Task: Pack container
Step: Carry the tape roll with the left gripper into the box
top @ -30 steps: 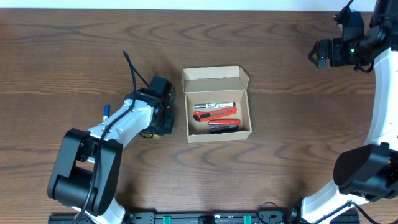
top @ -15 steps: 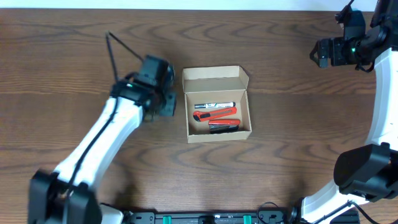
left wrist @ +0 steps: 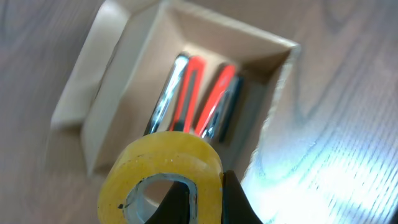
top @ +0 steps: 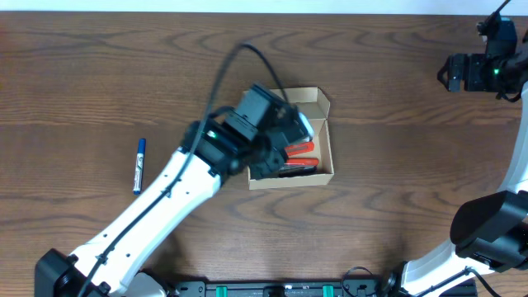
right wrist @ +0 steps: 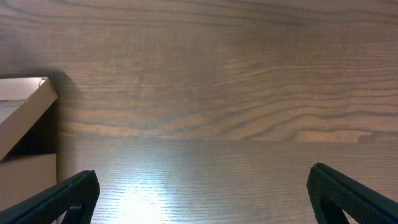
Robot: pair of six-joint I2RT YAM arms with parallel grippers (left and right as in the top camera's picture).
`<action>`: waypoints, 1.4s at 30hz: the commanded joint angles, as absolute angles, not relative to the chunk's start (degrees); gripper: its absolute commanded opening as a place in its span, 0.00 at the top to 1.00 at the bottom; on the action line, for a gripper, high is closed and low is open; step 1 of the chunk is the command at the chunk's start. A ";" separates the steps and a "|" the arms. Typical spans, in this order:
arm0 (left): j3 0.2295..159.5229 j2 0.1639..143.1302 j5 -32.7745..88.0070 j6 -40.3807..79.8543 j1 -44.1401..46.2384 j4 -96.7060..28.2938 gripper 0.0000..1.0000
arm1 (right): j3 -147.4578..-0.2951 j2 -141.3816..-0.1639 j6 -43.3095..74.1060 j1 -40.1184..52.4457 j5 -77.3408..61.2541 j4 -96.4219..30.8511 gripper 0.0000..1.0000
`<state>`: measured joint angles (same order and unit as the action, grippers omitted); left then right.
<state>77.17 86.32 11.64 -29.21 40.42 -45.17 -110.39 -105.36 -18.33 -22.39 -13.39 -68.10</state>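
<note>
The container (top: 327, 104) is a small tan cardboard box, open, with its flap lid standing at the far side. It holds a silver marker (left wrist: 165, 102), a red-handled tool (left wrist: 194, 81) and a red and black tool (left wrist: 225, 93). My left gripper (top: 276, 140) hovers over the box's left half and is shut on a yellow tape roll (left wrist: 180, 155), one finger through the roll's hole. The box (left wrist: 99, 106) lies just below it. My right gripper (top: 450, 73) is open and empty at the far right; its wrist view shows the box's corner (right wrist: 25, 99) at the left.
A blue marker (top: 139, 165) lies on the wooden table well to the left of the box. The left arm's cable (top: 239, 58) loops up above the box.
My left arm has swung from the table left of the box to over the box. The blue marker now lies uncovered. The right gripper has shifted slightly to the right.
</note>
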 commanded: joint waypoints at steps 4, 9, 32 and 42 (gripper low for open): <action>77.45 89.01 12.05 -39.59 42.13 -39.88 0.94 | -109.84 -104.03 -17.32 -22.94 -13.58 -68.20 0.01; 77.45 94.80 11.92 -41.91 42.02 -38.76 0.94 | -109.84 -104.03 -17.32 -22.94 -13.76 -68.53 0.01; 77.56 110.00 11.57 -38.92 40.42 -36.84 0.49 | -109.84 -104.03 -17.34 -22.79 -14.00 -69.01 0.01; 89.06 103.59 -0.86 -28.16 40.36 -47.13 0.49 | -109.84 -104.05 -17.34 -22.79 -14.02 -69.04 0.01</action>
